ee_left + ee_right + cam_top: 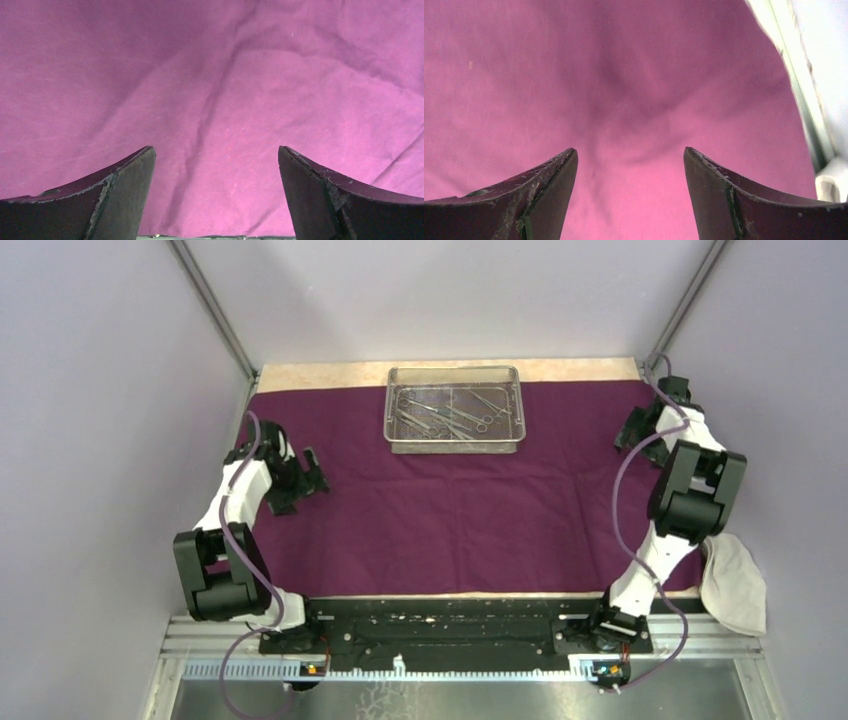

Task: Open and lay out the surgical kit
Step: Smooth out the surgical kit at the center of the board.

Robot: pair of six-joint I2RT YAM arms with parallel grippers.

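Purple wrap [450, 525] spread flat, mesh tray [452, 447] at far edge; left claw [215, 150], right claw [630, 150] released.

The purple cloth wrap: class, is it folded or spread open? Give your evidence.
Spread open. The purple cloth wrap lies flat across the table, only lightly creased, with the wire-mesh tray standing uncovered on its far part.

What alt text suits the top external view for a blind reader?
A dark purple cloth lies spread flat, with a wire-mesh tray of steel instruments at its far edge. The left hand and right hand sit open and empty over the cloth's sides; a white cloth lies at the near right corner.
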